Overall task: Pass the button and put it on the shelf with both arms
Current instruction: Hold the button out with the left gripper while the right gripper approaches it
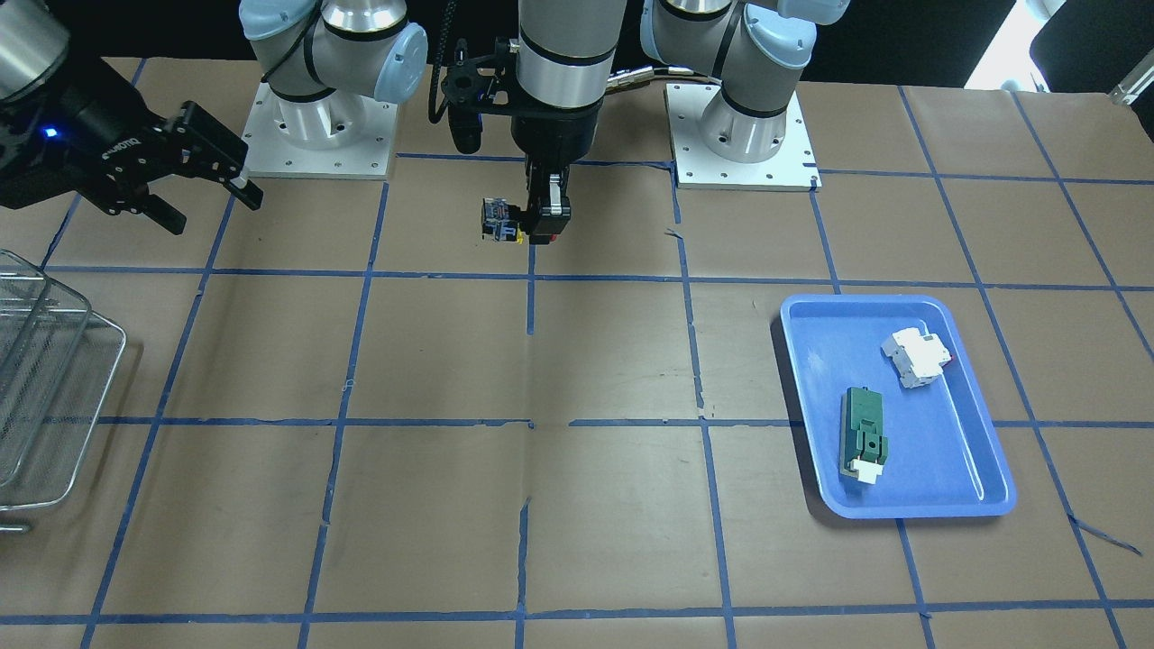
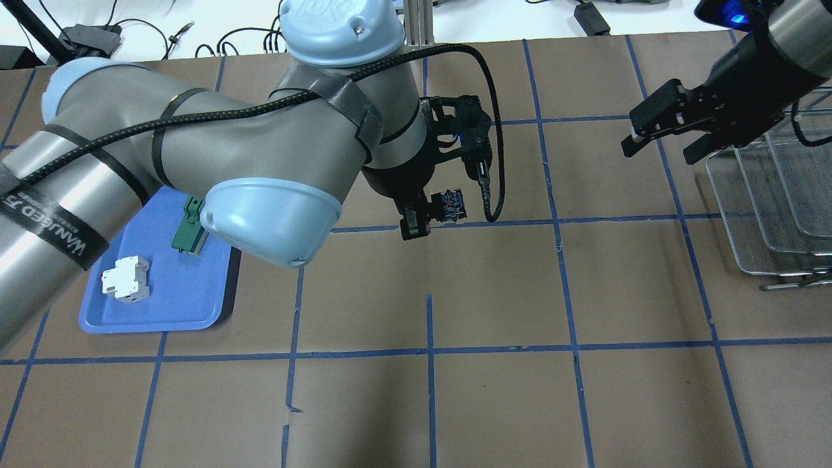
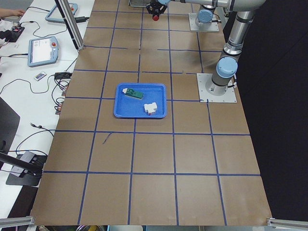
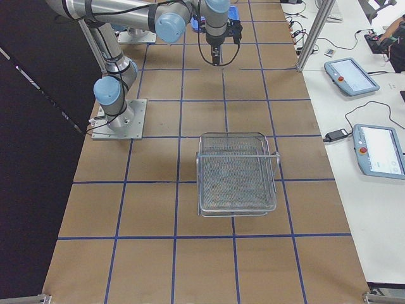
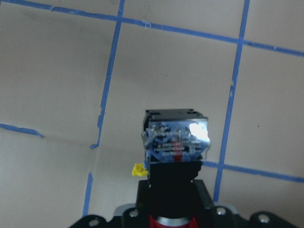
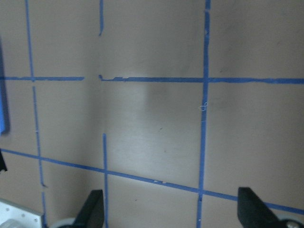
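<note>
So the button (image 1: 501,221) is up off the surface (image 1: 577,505), pinched in the left pincer (image 1: 548,219). That pincer is pressed together on the dark body. The blue-white contact block pokes out on the side facing the right pincer (image 1: 209,207), and in the left wrist view it's dead centre, with a sliver of red cap showing down near the palm. I'd call the pick-up part done and we're maybe a third of the way in: no hand-over yet and nothing on the shelf (image 1: 54,379). The right pincer is empty, with its fingers (image 6: 92,209) spread wide. It hangs well apart from the button, across a good stretch of bare brown paper, so the two arms need to close that gap before any pass can happen. The shelf sits just past the right pincer, on the side away from the button, so once the right arm has the button it looks like a short trip to the mesh. On the far side of the left pincer from all that is the blue tray (image 1: 983,424), with the green module (image 1: 864,433) and the white breaker (image 1: 918,358) lying in it, neither touching the other.
</note>
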